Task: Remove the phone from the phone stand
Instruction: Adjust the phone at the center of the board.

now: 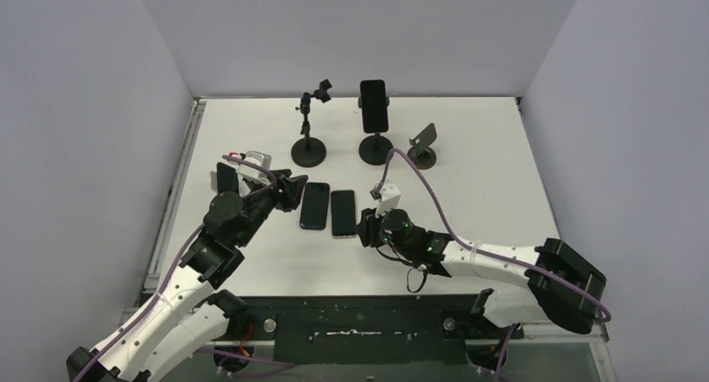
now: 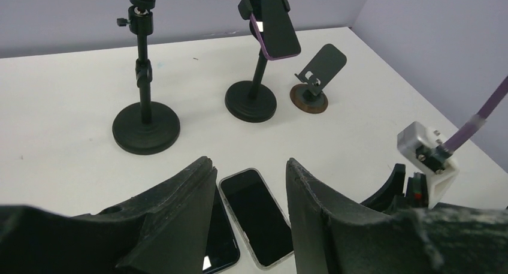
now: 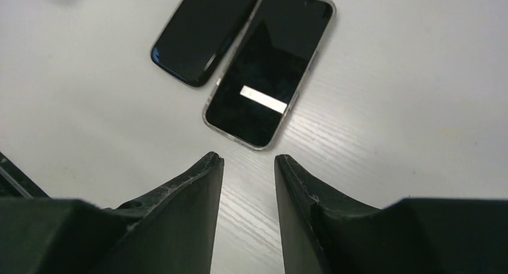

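A black phone [image 1: 374,104] [image 2: 275,22] sits upright, clamped in the middle phone stand [image 1: 375,150] [image 2: 250,101] at the back of the table. Both grippers are well in front of it. My left gripper [image 1: 296,191] [image 2: 248,166] is open and holds nothing; it hovers high over the left edge of two phones lying flat. My right gripper [image 1: 361,229] [image 3: 247,159] is open with only bare table between its fingers, just short of the near end of the clear-cased phone [image 1: 343,213] [image 3: 269,64] [image 2: 260,217].
A dark phone [image 1: 315,205] [image 3: 200,34] lies beside the clear-cased one. An empty tall clamp stand [image 1: 308,150] [image 2: 145,127] stands left of the loaded stand, and a small folding stand [image 1: 424,140] [image 2: 314,82] right of it. A dark flat object [image 1: 226,177] lies by the left arm.
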Tool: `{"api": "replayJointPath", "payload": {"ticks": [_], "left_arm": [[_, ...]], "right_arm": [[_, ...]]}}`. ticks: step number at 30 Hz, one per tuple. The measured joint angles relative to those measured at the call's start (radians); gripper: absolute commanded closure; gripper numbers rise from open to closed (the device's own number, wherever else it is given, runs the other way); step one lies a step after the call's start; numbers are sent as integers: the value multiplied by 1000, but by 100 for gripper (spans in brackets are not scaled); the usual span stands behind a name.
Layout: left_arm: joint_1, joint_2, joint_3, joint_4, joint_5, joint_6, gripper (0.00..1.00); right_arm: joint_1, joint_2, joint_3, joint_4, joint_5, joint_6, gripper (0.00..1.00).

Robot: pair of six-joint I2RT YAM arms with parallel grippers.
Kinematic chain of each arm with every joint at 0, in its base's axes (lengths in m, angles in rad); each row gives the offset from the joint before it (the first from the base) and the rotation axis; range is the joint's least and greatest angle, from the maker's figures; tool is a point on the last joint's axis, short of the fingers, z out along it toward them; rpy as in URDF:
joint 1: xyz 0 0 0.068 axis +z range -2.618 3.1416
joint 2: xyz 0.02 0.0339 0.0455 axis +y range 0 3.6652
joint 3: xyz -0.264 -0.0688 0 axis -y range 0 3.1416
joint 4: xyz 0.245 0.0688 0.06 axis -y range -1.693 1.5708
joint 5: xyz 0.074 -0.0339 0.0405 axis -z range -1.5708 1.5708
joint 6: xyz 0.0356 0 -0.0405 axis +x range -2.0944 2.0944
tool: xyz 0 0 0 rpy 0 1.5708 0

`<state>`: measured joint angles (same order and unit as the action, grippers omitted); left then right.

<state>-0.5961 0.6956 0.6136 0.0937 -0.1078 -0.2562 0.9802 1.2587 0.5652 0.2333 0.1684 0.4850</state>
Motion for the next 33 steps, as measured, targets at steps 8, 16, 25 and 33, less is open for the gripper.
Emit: {"api": "replayJointPath", "payload": {"ticks": [8,16,25,33], "left_arm": [[0,38,0,-7,-16,0,56],[0,57,-1,-7,-16,0,56],[0,58,-1,-7,-16,0,56],[0,48,-1,-7,-16,0,56]], "right_arm": [[13,178,-37,98,-21,72,79],[37,322,-36,177,-63,103,87],[43,385,6,223,-79,115,88],[42,429,56,220,-66,129,87]]}}
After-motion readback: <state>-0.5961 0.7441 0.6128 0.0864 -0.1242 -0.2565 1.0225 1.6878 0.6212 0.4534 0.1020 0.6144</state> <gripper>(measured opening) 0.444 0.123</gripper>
